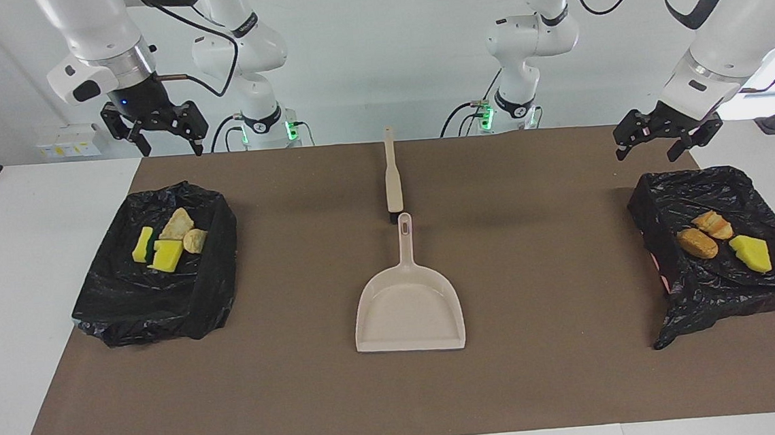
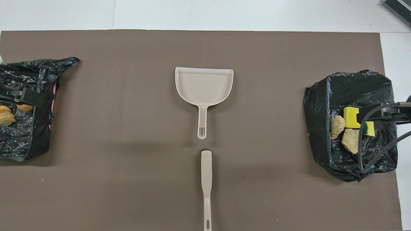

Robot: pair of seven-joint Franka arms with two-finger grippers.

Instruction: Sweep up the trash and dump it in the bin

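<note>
All the trash lies in two bins lined with black bags. The bin (image 1: 127, 304) at the right arm's end holds yellow sponge bits (image 1: 166, 255) and beige chunks (image 1: 176, 225). The bin (image 1: 727, 296) at the left arm's end holds an orange-brown chunk (image 1: 697, 243), a bread piece (image 1: 715, 224) and a yellow sponge bit (image 1: 751, 252). My right gripper (image 1: 173, 149) hangs open and empty high above its bin. My left gripper (image 1: 647, 155) hangs open and empty above the middle of its bin.
A beige dustpan (image 1: 409, 311) lies on the middle of the brown mat (image 1: 541, 370), its handle toward the robots. A beige brush (image 1: 392, 176) lies in line with the handle, nearer to the robots. White table (image 1: 12, 305) borders the mat at both ends.
</note>
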